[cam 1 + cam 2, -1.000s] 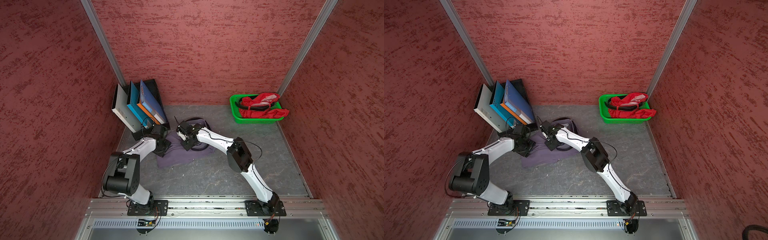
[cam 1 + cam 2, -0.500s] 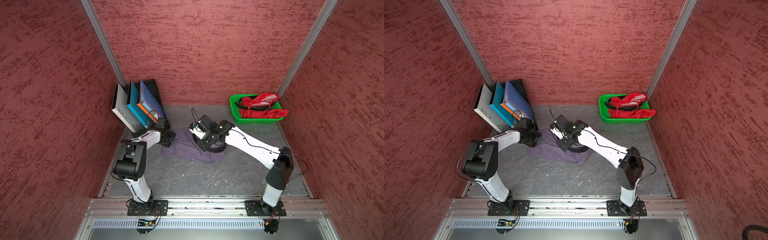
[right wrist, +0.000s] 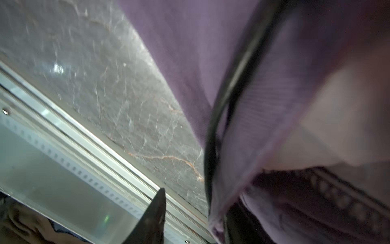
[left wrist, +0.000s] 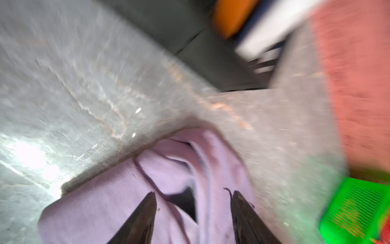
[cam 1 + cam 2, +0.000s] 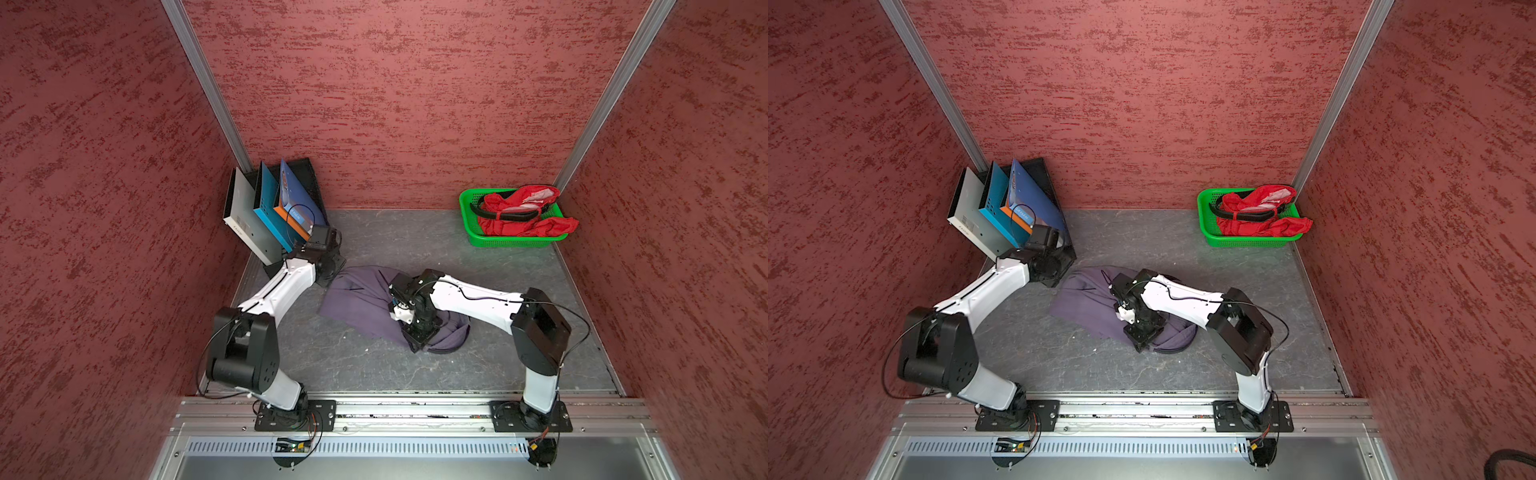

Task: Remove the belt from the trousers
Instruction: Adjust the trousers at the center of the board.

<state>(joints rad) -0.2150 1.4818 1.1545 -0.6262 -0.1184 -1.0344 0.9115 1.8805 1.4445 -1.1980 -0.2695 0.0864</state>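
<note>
Trousers [image 5: 357, 299] lay crumpled mid-tabletop [image 5: 415, 241]. Belt [image 3: 234, 84] ran along waistband edge, by pale lining. L end effector [image 4: 194, 192] at far corner of trousers, jaws wide over fabric. R end effector [image 5: 417, 338] at waistband end, jaws apart. One finger [image 3: 156, 211] seen clear of cloth, other hidden behind it.

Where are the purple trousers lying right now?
In both top views the purple trousers lie crumpled in the middle of the grey table, with the left arm at their left edge and the right arm reaching over their right end.
</note>
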